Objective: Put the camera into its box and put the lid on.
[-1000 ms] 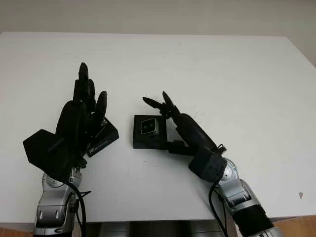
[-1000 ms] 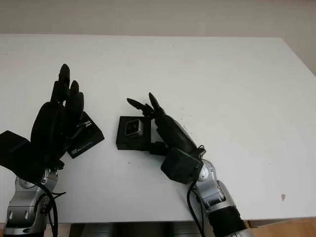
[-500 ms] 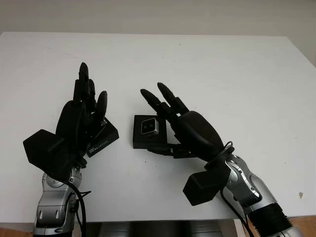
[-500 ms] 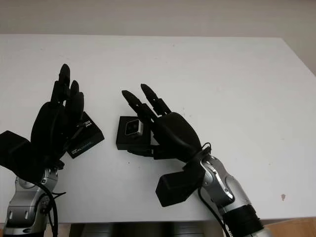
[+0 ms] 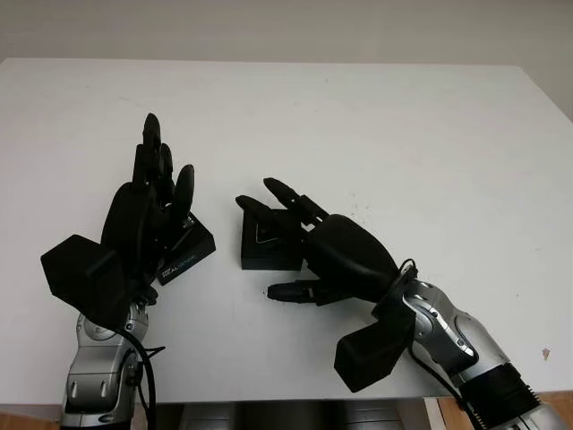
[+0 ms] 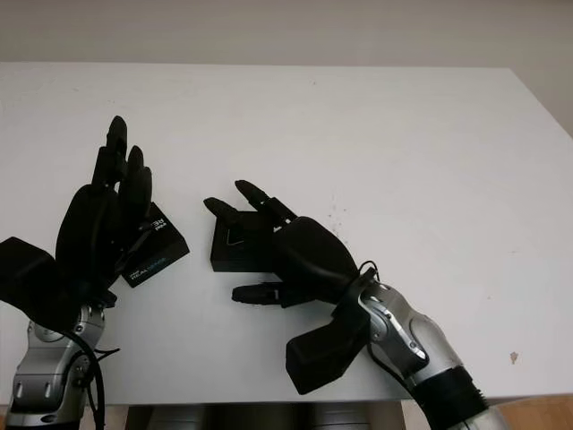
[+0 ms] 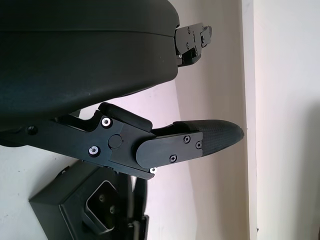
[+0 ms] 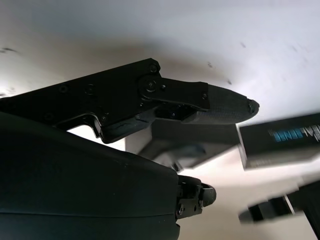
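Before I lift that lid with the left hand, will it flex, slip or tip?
The lid looks like a flat, rigid black box top, so it probably won't flex. It lies flat on the table, unlikely to roll or tip. Its smooth printed face may be slippery under the open left hand above it.

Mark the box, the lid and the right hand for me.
box (image 5: 269, 253), left eye view, on its near rim below the right hand's fingers.
lid (image 5: 188, 249), left eye view, on its printed top beside the left hand.
right hand (image 5: 345, 255), left eye view, on the back of the palm.
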Action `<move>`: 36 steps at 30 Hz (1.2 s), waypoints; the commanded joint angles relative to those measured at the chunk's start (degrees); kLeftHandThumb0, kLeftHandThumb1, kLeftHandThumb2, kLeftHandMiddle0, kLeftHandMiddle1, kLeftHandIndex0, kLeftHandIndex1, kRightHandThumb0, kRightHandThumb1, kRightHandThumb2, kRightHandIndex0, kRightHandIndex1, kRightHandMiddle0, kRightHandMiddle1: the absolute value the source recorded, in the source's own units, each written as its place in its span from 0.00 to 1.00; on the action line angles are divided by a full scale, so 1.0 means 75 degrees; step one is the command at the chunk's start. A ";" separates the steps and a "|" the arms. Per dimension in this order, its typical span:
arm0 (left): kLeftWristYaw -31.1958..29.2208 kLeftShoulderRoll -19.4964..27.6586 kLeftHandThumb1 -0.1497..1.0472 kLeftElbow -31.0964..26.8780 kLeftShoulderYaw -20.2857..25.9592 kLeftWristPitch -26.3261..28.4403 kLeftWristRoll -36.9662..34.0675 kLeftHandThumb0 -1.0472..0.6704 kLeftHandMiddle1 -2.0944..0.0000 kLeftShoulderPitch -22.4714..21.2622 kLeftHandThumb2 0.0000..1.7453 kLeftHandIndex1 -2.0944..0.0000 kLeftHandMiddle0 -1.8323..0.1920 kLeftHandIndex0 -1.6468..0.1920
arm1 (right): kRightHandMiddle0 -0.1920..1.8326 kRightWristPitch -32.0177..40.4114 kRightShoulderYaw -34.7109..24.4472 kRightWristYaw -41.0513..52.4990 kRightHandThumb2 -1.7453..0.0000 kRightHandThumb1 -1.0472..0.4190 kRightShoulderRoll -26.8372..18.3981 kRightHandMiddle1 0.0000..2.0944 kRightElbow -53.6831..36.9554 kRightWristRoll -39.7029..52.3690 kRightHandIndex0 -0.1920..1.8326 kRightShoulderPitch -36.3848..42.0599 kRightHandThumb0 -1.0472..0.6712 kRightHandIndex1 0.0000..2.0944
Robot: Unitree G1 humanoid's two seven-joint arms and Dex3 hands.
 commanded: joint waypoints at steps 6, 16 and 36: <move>0.0046 0.0018 1.00 -0.0372 0.0047 0.0046 -0.0015 0.22 0.98 0.0212 0.32 0.98 1.00 1.00 | 0.13 0.0278 -0.0038 0.0568 0.66 0.00 -0.0352 0.06 -0.0634 0.0058 0.08 0.0213 0.11 0.03; 0.0069 0.0003 1.00 -0.0627 0.0069 0.0149 -0.0063 0.22 0.97 0.0427 0.32 0.97 1.00 0.99 | 0.12 0.1073 -0.0260 0.1865 0.69 0.00 -0.0979 0.04 -0.1869 -0.0010 0.07 0.0891 0.10 0.03; -0.0008 0.0103 1.00 -0.0822 0.0141 0.0369 -0.0090 0.21 0.97 0.0538 0.31 0.97 0.99 0.98 | 0.03 0.1802 -0.0492 0.1281 0.72 0.00 -0.0891 0.01 -0.2480 -0.0732 0.00 0.1486 0.10 0.00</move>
